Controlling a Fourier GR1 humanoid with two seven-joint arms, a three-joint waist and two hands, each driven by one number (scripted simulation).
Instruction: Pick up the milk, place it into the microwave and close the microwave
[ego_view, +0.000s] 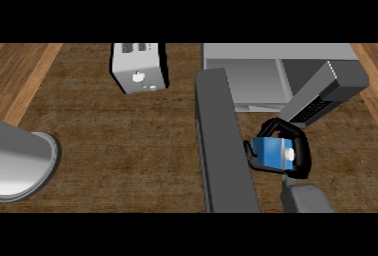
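Seen from steeply above: brown counter (133, 145) filling most of the frame, edged by a paler wood strip (26, 75) at the upper left.

Item 1 — milk (270, 152), blue carton, right of centre. Held outside the microwave (277, 52) cavity, below its opening and just right of the door (221, 150). Wrapped by the right hand (303, 155): black fingers curled over the carton's top and right side, thumb hooked at its lower left, blue face showing between them. Small white spot on the carton's right side, beside the fingers; cannot tell what.

Item 2, right hand, centre right, on a grey forearm (306, 197) coming in from the lower edge. Closed round the milk, with only the carton in its grasp.

Item 3, microwave, upper right. Pale grey top, cavity facing the lower edge of the frame. Door swung wide open — a long dark grey slab running from the cavity's left corner down to the lower edge, near centre. Slanted grey block (328, 87) with a dark patch at the cavity's right side, reaching down toward the hand; cannot tell whether touching it.

Item 4, toaster (139, 67), upper middle, left of the microwave and apart from the door. Pale grey box with dark slots on top.

Item 5, large round grey vessel (26, 160), left edge, partly cut off by the frame. Well apart from the door and the milk.
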